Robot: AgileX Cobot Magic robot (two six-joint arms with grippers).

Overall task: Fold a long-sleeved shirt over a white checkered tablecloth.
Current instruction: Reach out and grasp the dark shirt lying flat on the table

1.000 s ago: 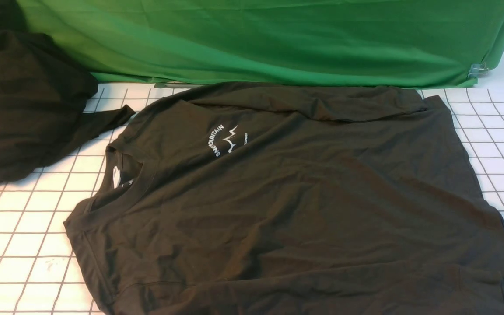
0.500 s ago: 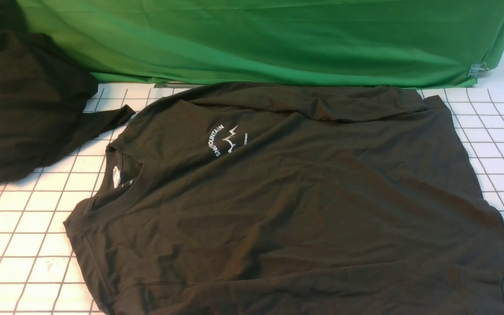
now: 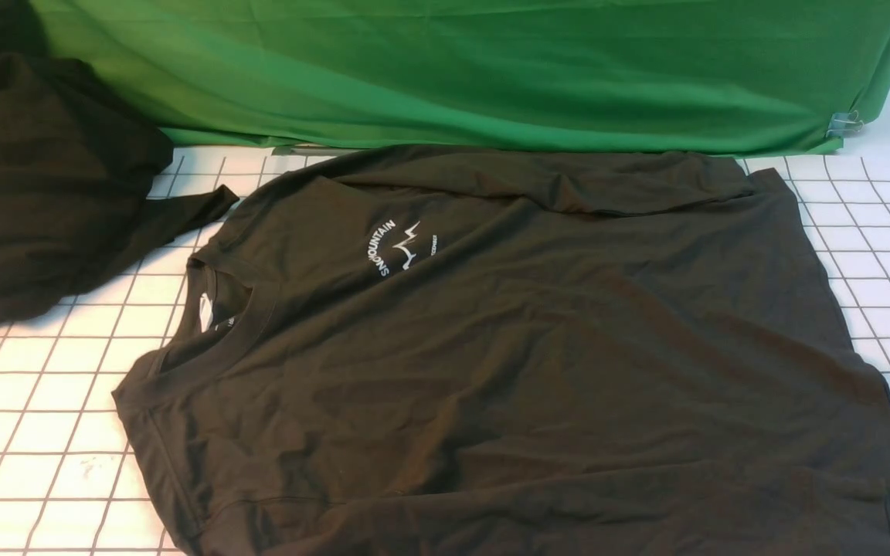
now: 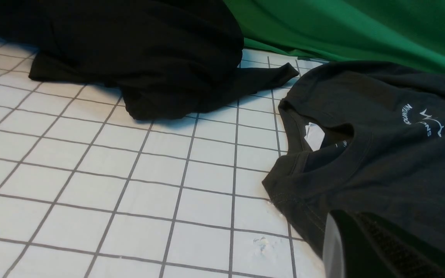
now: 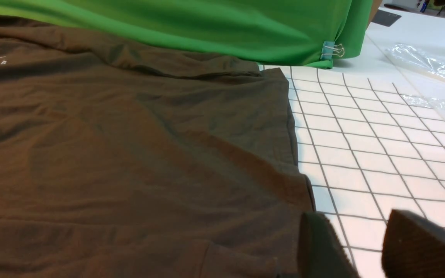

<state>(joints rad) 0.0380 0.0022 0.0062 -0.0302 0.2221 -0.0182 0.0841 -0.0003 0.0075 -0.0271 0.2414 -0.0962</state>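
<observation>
Here, at the far left, a black cloth heap with no print sits on the white checkered tablecloth. One thin corner of it reaches toward the long-sleeved shirt and ends just beside the shirt's shoulder; whether the two touch cannot be told. A small pale scuff marks the tablecloth nearer the robot.

The shirt is spread front-up on the tablecloth, filling the middle and right of the tabletop. Its ribbed neck points to the robot's left and its hem to the right. The white arched logo sits on the chest just past the neck. A long fold of black fabric lies across the shirt's far edge, close under the green cloth that hangs along the back. The shirt's near edge runs out of the front view.

The left tool shows only as a dark padded piece in its wrist view, held well above the table. It is pressed together, and no fabric is caught in it.

The right tool hovers at the hem's near corner with its fingers spread and bare tablecloth showing between them. It grips nothing.

Farther right, a binder clip pinches the green cloth's corner, with clear plastic beyond it.
</observation>
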